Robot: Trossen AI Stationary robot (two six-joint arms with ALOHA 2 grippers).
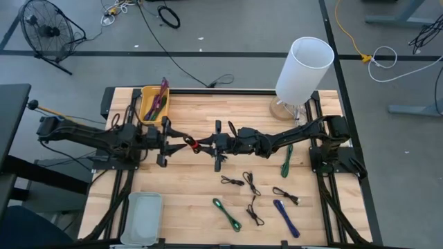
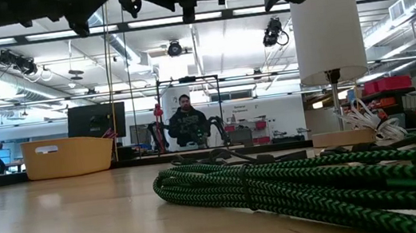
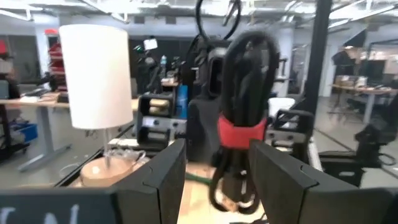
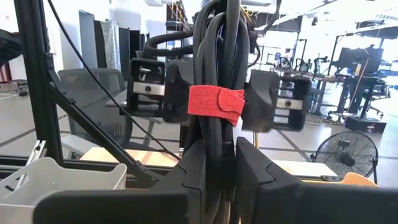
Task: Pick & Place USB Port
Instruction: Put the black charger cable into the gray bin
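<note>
A bundle of black cable point(image 1: 194, 144), bound by a red strap point(image 4: 214, 102), hangs in the air over the middle of the table. My right gripper point(image 1: 208, 145) reaches in from the right and is shut on it. My left gripper point(image 1: 174, 142) faces it from the left and is open. In the left wrist view its two fingers point(image 3: 165, 177) stand on either side of the bundle point(image 3: 242, 93) without touching it. My right gripper pinches the cable bundle between its two fingers just below the red strap point(image 4: 217, 146). The fingers come level from the table's right side and lie across the bundle. The bundle stands upright in the hold, lifted clear of the table.
A yellow bin point(image 1: 154, 104) with cables stands at the far left and a white tray point(image 1: 142, 218) at the near left. A white lamp point(image 1: 304, 69) stands at the far right. Green point(image 1: 286, 159), black point(image 1: 242, 183) and blue point(image 1: 286, 218) cables lie on the table's near right part.
</note>
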